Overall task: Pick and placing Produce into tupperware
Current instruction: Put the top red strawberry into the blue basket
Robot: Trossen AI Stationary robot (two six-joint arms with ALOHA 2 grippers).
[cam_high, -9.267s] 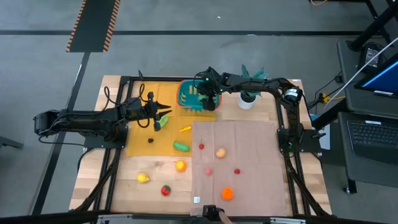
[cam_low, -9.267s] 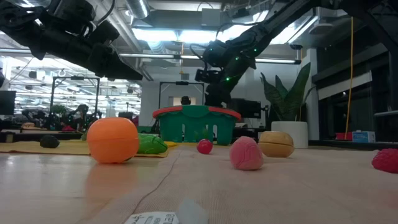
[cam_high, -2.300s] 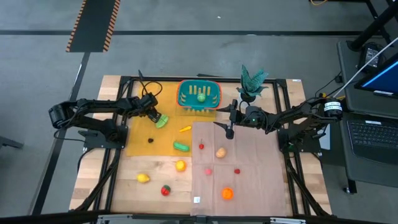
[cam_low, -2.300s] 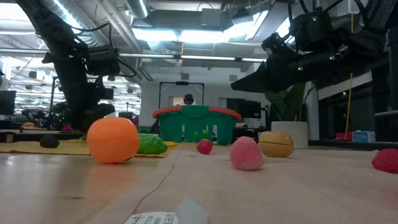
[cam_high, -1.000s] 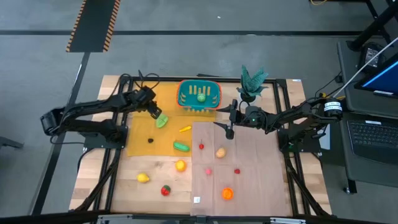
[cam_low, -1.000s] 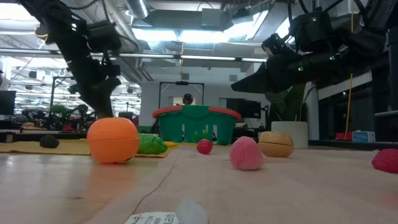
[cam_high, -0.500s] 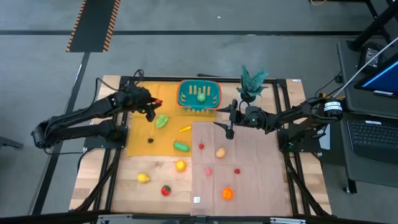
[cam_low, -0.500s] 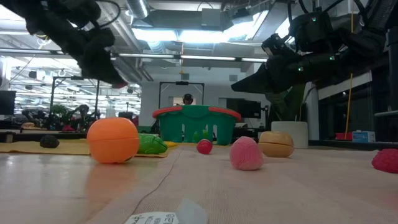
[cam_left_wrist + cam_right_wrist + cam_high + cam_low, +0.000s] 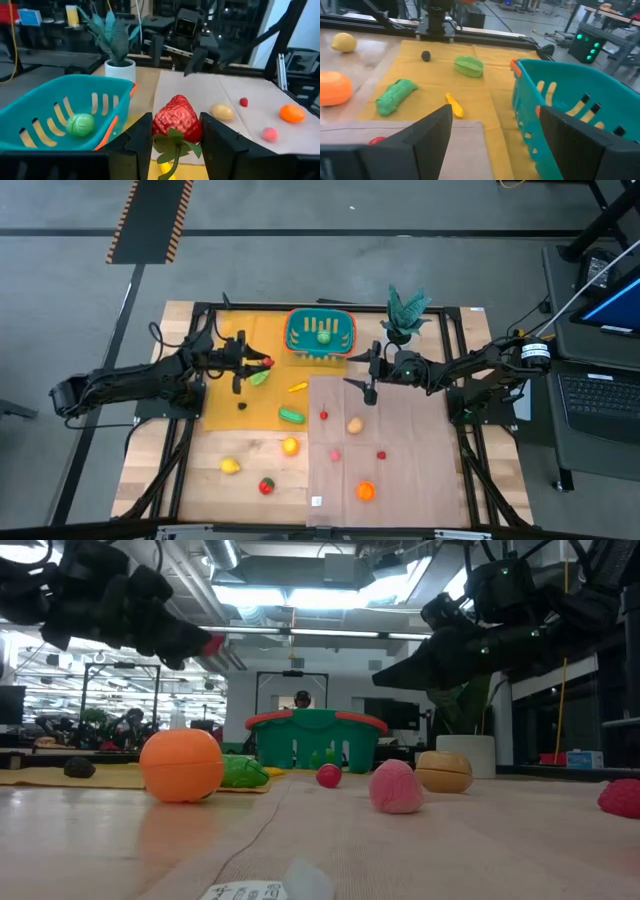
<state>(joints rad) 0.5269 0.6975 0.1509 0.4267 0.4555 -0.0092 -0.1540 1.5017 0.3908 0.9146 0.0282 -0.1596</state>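
Note:
My left gripper [image 9: 262, 363] hovers over the yellow mat, left of the tupperware, shut on a red toy strawberry [image 9: 176, 120]. The teal tupperware [image 9: 291, 336] with its orange-red rim stands at the far middle of the table and holds a green round piece [image 9: 323, 335]. My right gripper [image 9: 366, 377] waits open above the brown cloth's far edge, right of the tupperware. Other produce lies on its own: a green piece [image 9: 260, 377], a yellow-orange piece [image 9: 297, 387], a green cucumber [image 9: 291, 416], an orange [image 9: 290, 446] and a tan potato [image 9: 354, 424]. My left gripper pinches the strawberry by its two sides [image 9: 159, 124] between both fingers [image 9: 137, 142]. The fingers lie level, coming from the table's left. The strawberry is lifted clear of the mat, with its green leafy cap [image 9: 172, 144] toward the wrist.
A white pot with a green plant [image 9: 400, 340] stands right of the tupperware. A lemon [image 9: 230, 466], a red piece [image 9: 266, 486] and an orange piece [image 9: 366, 491] lie near the front edge. Small red and pink pieces [image 9: 335, 455] dot the brown cloth [image 9: 400, 480].
My left gripper has risen from beside the green piece on the yellow mat and tipped from pointing down to level, pointing toward the tupperware. It has carried the red strawberry up clear of the mat.

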